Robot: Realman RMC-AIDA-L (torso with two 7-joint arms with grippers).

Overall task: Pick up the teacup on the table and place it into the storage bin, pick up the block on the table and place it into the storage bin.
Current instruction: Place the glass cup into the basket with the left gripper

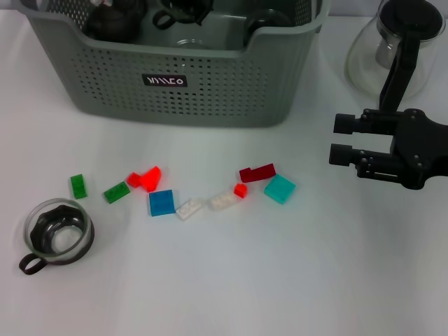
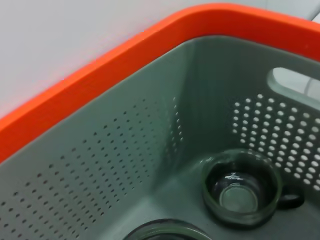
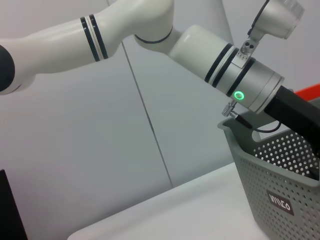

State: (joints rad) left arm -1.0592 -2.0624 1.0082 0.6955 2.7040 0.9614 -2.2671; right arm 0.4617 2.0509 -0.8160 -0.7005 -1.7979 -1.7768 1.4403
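A glass teacup [image 1: 56, 231] with a dark sleeve and handle stands on the table at the front left. Several blocks lie in a row mid-table, among them a green block [image 1: 78, 185], a blue block [image 1: 162, 202], a dark red block [image 1: 257, 172] and a teal block [image 1: 279, 188]. The storage bin [image 1: 175, 105] stands at the back. Another teacup [image 2: 240, 192] sits on its floor. My left arm [image 3: 240, 75] reaches down into the bin, and the bin wall hides its gripper. My right gripper [image 1: 339, 138] hovers open above the table, right of the blocks, with nothing in it.
A glass teapot [image 1: 392, 49] with a black handle stands at the back right, just behind the right arm. Dark shapes [image 1: 115, 19] show inside the bin's left part. White tabletop lies in front of the blocks.
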